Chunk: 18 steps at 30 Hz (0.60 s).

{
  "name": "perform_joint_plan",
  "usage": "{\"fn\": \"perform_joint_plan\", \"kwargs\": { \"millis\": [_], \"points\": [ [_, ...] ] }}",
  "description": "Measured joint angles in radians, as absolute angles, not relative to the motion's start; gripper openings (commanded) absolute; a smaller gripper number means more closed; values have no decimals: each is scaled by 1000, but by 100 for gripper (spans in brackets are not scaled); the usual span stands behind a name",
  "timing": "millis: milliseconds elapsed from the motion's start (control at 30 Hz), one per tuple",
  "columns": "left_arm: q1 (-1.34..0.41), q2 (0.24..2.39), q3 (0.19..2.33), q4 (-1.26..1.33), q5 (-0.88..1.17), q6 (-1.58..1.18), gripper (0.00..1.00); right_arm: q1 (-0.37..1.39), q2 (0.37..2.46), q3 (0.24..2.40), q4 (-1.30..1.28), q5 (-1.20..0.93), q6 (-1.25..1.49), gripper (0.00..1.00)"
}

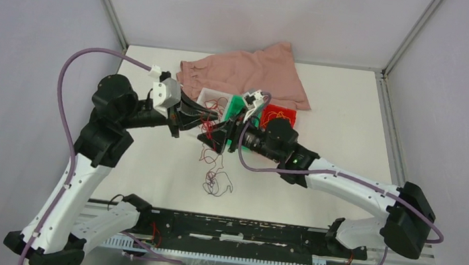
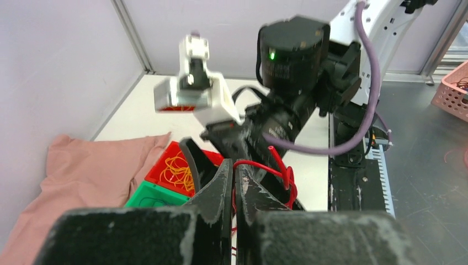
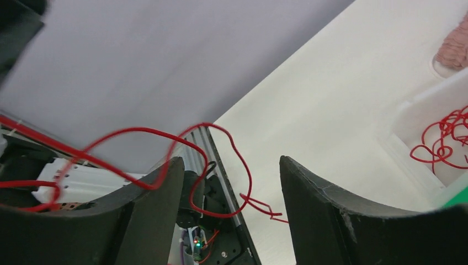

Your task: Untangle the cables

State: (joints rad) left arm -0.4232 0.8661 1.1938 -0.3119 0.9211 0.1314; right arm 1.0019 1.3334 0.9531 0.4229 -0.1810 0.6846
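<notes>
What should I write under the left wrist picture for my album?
Left gripper pinches a red cable, right arm ahead, pink cloth nearby.

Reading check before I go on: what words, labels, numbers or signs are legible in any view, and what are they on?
No legible text in any view.
Faint pale marking on the right arm's black motor housing, below its green light: too blurred to read.
Red bin, green bin, pink cloth, cables: no labels visible.
</notes>
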Motion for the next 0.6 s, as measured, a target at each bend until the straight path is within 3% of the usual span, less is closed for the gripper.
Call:
{"fn": "perform_joint_plan", "kwargs": {
  "millis": [433, 600],
  "points": [
    [-423, 929, 1423, -300, 923, 100, 3, 1006, 1466, 870, 451, -93, 645, 66],
    [-423, 957, 1513, -288, 919, 94, 3, 1006, 1489, 792, 472, -70, 647, 56]
  ]
}}
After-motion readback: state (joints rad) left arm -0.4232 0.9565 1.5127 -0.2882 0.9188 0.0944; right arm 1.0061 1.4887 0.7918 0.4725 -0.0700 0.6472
